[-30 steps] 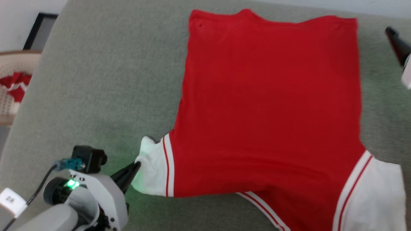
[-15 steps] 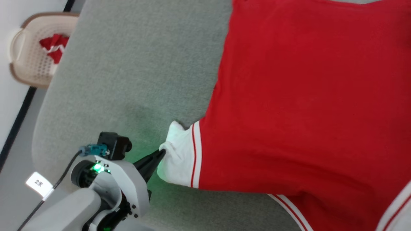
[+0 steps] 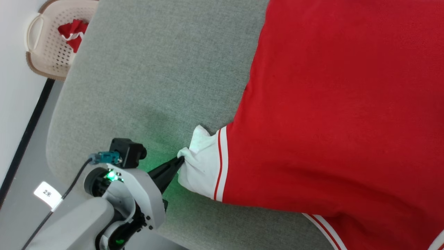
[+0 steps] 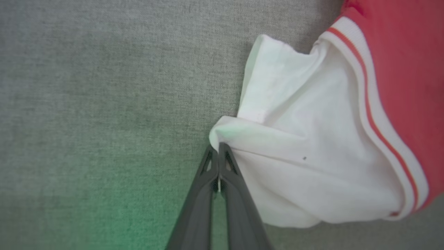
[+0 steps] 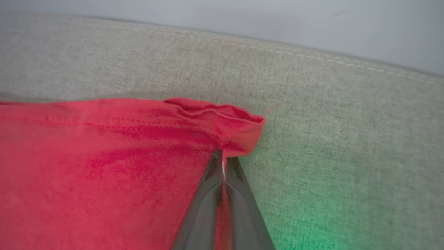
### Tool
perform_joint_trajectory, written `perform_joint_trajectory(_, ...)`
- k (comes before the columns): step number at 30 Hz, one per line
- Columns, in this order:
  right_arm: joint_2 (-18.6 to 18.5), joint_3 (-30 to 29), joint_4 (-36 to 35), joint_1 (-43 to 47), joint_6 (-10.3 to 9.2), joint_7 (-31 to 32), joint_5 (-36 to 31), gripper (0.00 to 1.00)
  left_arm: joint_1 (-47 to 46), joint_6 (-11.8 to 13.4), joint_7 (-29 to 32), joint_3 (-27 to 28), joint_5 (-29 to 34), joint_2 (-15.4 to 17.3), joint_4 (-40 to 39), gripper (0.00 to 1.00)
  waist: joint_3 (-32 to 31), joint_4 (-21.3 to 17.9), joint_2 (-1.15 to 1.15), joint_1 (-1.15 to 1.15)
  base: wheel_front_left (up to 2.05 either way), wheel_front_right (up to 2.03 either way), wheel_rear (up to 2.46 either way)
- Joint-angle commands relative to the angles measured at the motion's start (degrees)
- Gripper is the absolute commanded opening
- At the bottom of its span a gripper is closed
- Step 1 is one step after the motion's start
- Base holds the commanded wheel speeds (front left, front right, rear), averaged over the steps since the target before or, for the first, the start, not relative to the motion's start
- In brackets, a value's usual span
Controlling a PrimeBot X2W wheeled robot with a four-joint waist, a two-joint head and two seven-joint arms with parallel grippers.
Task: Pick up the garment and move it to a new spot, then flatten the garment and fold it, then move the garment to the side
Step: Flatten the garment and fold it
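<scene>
The red garment point(image 3: 340, 114) lies spread on the grey cushioned surface point(image 3: 156, 76), covering the right of the head view. Its white sleeve end point(image 3: 201, 163) bunches toward my left gripper point(image 3: 180, 160), which is shut on the sleeve's edge. In the left wrist view the dark fingers pinch the white sleeve point(image 4: 305, 149) at its folded tip, my left gripper point(image 4: 218, 147) closed tight. In the right wrist view my right gripper point(image 5: 223, 156) is shut on a hem corner of the garment point(image 5: 104, 163), which lifts and curls slightly there.
A beige perforated basket point(image 3: 52, 52) holding another red cloth point(image 3: 73, 29) stands on the floor at the upper left, beyond the surface's rounded edge. A white wall with a dark baseboard point(image 3: 26, 135) runs along the left. Bare grey surface point(image 5: 347, 139) lies beside the hem corner.
The head camera has swung, shifting the whole picture right and up; the right gripper has left its frame. The left gripper stays shut on the white sleeve, now bunched tighter.
</scene>
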Motion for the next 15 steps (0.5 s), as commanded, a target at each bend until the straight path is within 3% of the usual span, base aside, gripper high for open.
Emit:
perform_joint_trajectory(1, 1.2, 0.2, 4.1, 5.0, -0.07, 2.9, -0.5, 0.00, -0.1, -0.1, -0.1, -0.1, -0.2, 0.1, 0.9, 0.00, -0.4, -0.5, 0.00, 0.00, 0.00, 0.00, 0.00)
perform_joint_trajectory(9, 5.7, 4.5, 1.0, 5.0, -0.03, 5.2, 1.4, 0.00, 1.0, 0.5, -0.6, 1.1, -0.9, 2.4, 1.8, 0.00, -3.4, -4.9, 0.00, 0.00, 0.00, 0.00, 0.00)
perform_joint_trajectory(15, 5.6, 12.0, -10.5, 9.5, -0.03, 7.6, 9.8, 0.00, 2.0, 1.4, -0.2, 1.8, -1.5, 4.9, 0.5, 0.00, -5.7, -9.1, 0.00, 0.00, 0.00, 0.00, 0.00)
